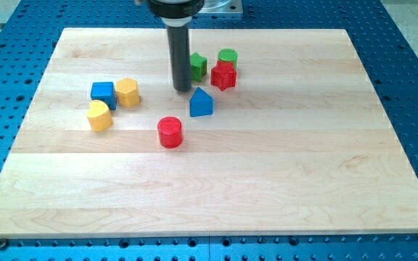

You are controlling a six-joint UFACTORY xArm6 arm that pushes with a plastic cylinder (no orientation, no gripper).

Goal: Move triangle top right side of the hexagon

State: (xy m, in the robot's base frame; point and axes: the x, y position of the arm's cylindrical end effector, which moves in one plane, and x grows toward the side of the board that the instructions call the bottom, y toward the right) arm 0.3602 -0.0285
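Note:
The blue triangle block (pixel 201 103) lies near the board's middle, a little toward the view's top. The yellow hexagon block (pixel 127 92) sits to its left, next to a blue cube (pixel 103 94). My tip (pixel 183 89) stands just up and to the left of the blue triangle, a small gap from it, and well to the right of the hexagon. The dark rod rises from the tip to the view's top edge.
A yellow heart-like block (pixel 99 116) lies below the blue cube. A red cylinder (pixel 170 133) sits below the triangle. A green block (pixel 197 64), a green cylinder (pixel 228 58) and a red star block (pixel 223 75) cluster right of the rod. The wooden board (pixel 281 174) lies on a blue perforated table.

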